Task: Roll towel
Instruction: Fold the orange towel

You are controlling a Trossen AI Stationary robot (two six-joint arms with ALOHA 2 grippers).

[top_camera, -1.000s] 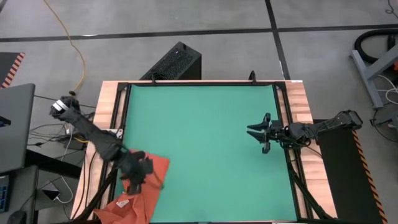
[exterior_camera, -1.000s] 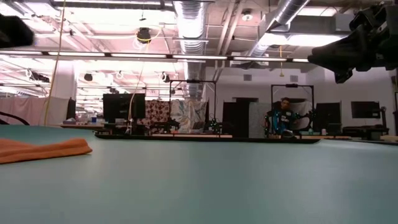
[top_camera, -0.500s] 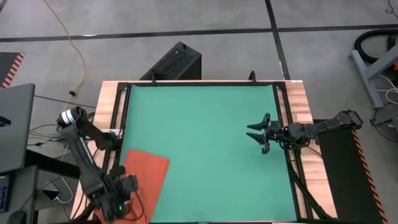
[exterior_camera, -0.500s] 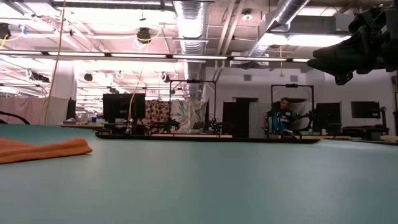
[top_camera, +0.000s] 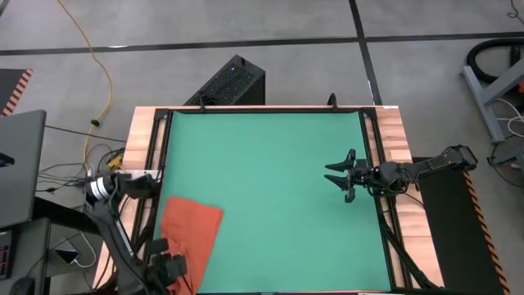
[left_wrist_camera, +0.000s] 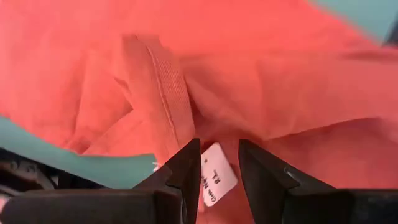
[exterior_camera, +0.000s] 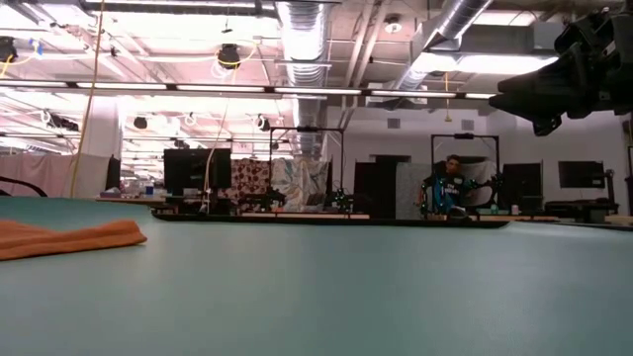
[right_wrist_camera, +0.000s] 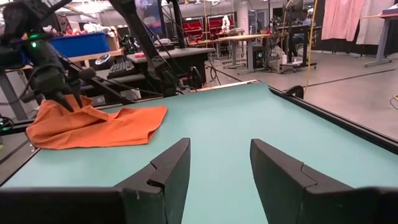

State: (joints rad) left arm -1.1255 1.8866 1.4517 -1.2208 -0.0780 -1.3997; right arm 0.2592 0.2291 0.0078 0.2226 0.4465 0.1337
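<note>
Left gripper is hanging over the near-left corner of the table, its two dark fingers standing a little apart right above the small white tag of the orange-red rectangular cloth towel. Nothing is being pinched between those fingers; the tag is showing in the gap and the cloth lies beyond them. Judging by this, the arm is lining up on the tagged edge so that it can take hold there and start a roll from that end.

That towel is lying on the near-left part of the large green mat, with its near edge spilling off the mat under the gripper. Its far part is lying fairly flat, while the near part is bunching into folds and a raised ridge, which will probably need smoothing before a tidy roll can be made.

Right gripper is waiting at the right side of the mat, well apart from the towel, raised off the surface, its fingers about half open and holding nothing, pointing across the mat toward the cloth.

Around the mat the wooden table top is showing as a border, with black frame rails along the mat's sides. A black perforated box is standing on the floor beyond the far edge, and a yellow cable is trailing across the floor at far left. Nothing is lying between the two grippers; only the towel's own wrinkles are standing in the way.
</note>
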